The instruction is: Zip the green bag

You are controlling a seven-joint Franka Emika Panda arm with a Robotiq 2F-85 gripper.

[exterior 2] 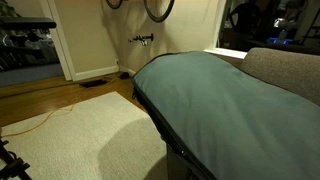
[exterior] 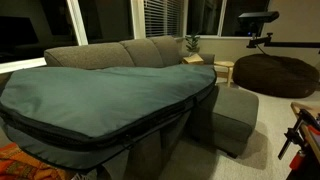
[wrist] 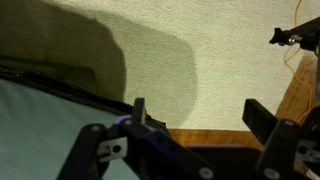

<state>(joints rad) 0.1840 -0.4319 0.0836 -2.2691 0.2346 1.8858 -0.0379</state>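
Wrist view shows the hand (wrist: pixel 198 112) open, nothing between its jaws, just beside the rim of the green bag (wrist: pixel 40 135). The bag lies to the lower left of the hand in this view; its dark zipper band (wrist: pixel 70 88) runs slantwise toward the nearer finger. In an exterior view the bag's edge stands out above the pale carpet (exterior 2: pixel 80 130). The next move, I think, must follow this band.

Gripper (wrist: pixel 194 108): matte black, two angular fingers (wrist: pixel 262 122), linked segments, pale round pivot pins.

A home living room: grey sofa (exterior: pixel 150 50), brown beanbag (exterior: pixel 275 72), pale rug (exterior 2: pixel 80 130) over wooden floor (exterior 2: pixel 40 100).
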